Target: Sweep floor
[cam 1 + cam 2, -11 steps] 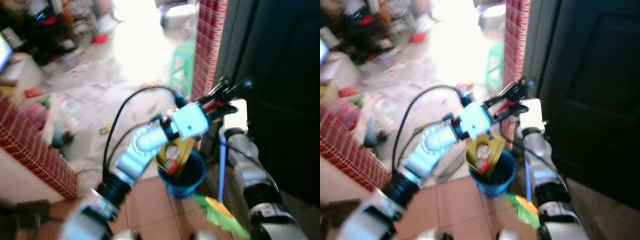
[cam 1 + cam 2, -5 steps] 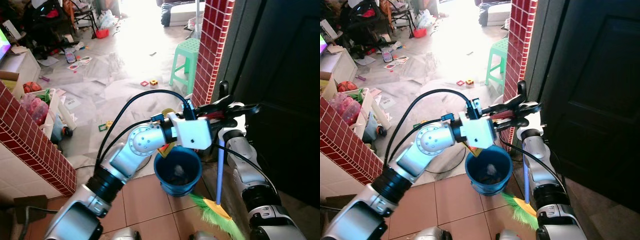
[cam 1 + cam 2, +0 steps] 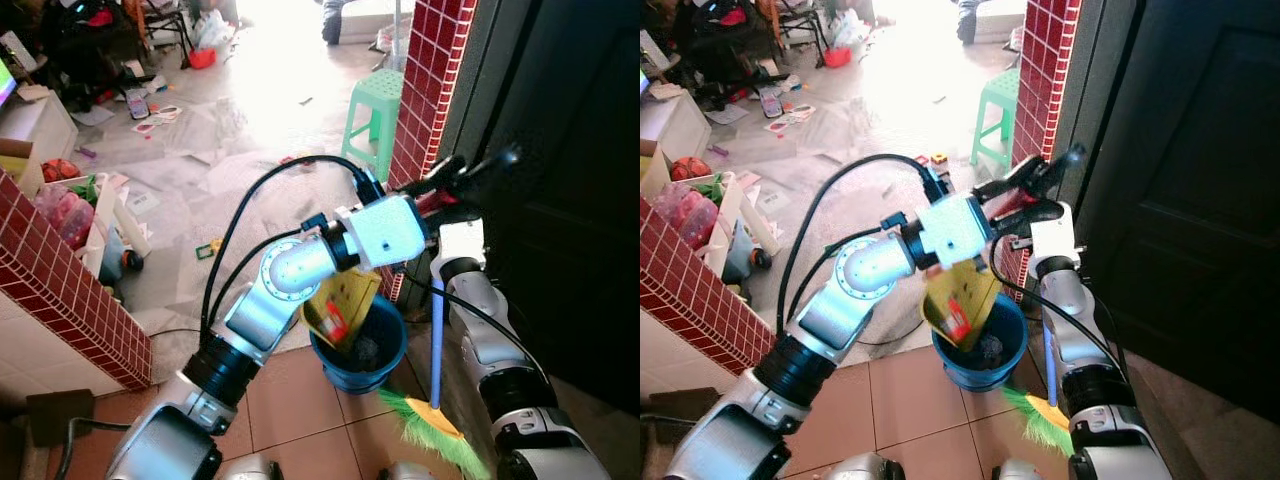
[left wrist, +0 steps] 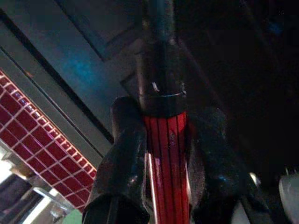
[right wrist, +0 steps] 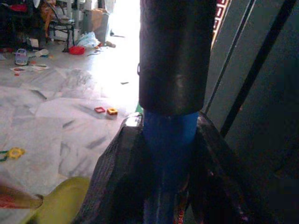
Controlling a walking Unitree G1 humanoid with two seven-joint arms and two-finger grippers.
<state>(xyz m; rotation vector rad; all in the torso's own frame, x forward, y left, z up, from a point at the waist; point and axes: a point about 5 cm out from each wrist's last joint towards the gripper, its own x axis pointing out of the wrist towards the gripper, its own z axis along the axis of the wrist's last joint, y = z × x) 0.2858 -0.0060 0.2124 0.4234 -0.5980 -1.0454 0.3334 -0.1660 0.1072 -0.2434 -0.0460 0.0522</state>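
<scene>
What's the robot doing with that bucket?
The robot is tidying up after sweeping. Its left gripper is shut on the red handle of a yellow dustpan, which is tilted over a blue bucket on the tiled floor, as if tipping rubbish in. Its right gripper is shut on the blue handle of a broom, whose green bristles rest on the floor beside the bucket. Toys and papers lie scattered in the room beyond.

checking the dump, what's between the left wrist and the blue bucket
The yellow dustpan, tilted with its lower edge inside the blue bucket, hangs below the left gripper. Shows in both eye views.
</scene>
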